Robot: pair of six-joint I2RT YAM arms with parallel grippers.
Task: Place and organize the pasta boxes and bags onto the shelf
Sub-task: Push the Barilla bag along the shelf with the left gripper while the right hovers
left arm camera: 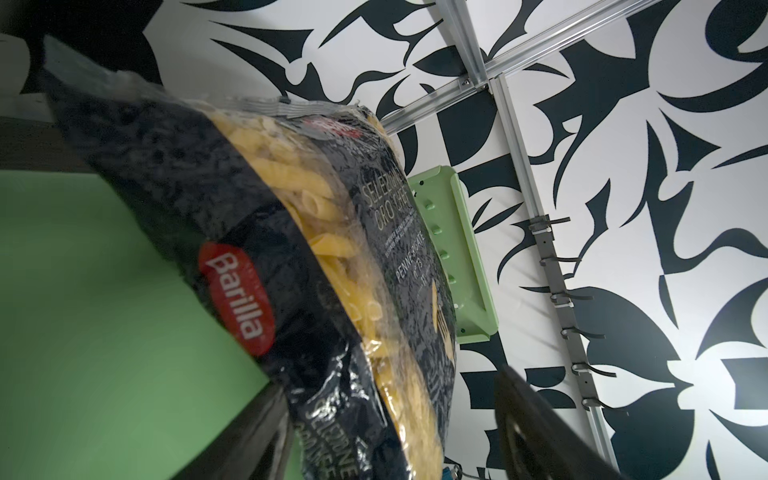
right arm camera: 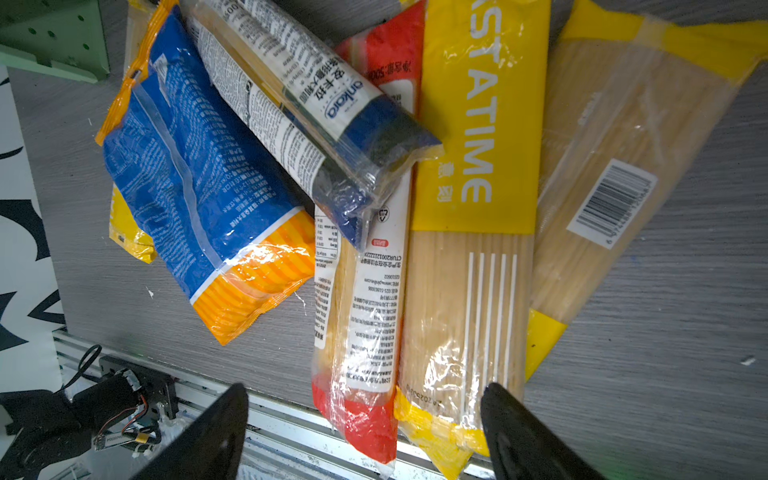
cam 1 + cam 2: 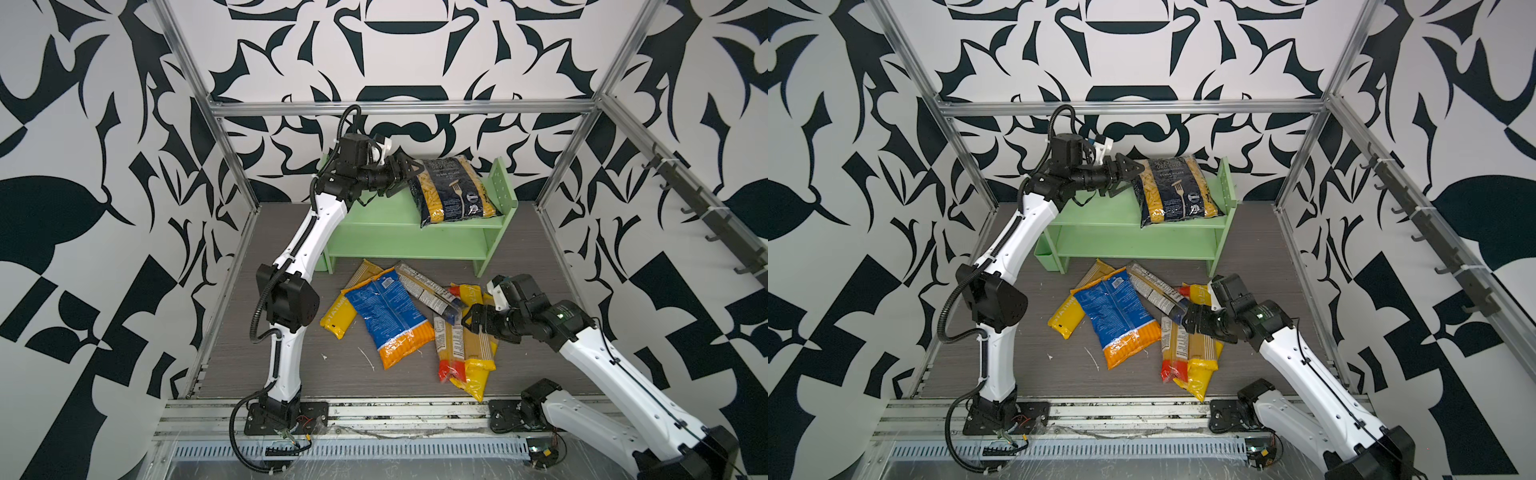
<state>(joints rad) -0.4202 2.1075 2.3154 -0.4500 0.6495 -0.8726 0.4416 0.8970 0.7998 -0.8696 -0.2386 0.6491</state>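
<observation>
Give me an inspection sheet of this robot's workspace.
Surface: grey wood-grain tabletop.
Job's things: black penne bag on shelf's top tier; blue-orange bag and spaghetti packs piled on tabletop.
Clutter: white scraps; small green cup beside shelf.
End effectors: left end effector open at the black penne bag; right end effector open above the pile.
Cables: black hose along left arm; loose wires at the bases.
Surroundings: patterned walls, aluminium frame, hook rail.

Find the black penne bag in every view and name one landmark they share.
In a top view: the black penne bag lies on the upper tier of the shelf, at its right end.
In a top view: the black penne bag at the upper tier's right end.
Left wrist: the bag fills the middle, close up.
Right wrist: not in it.
Shared landmark: a hole-dotted side panel of the shelf, in all four.
</observation>
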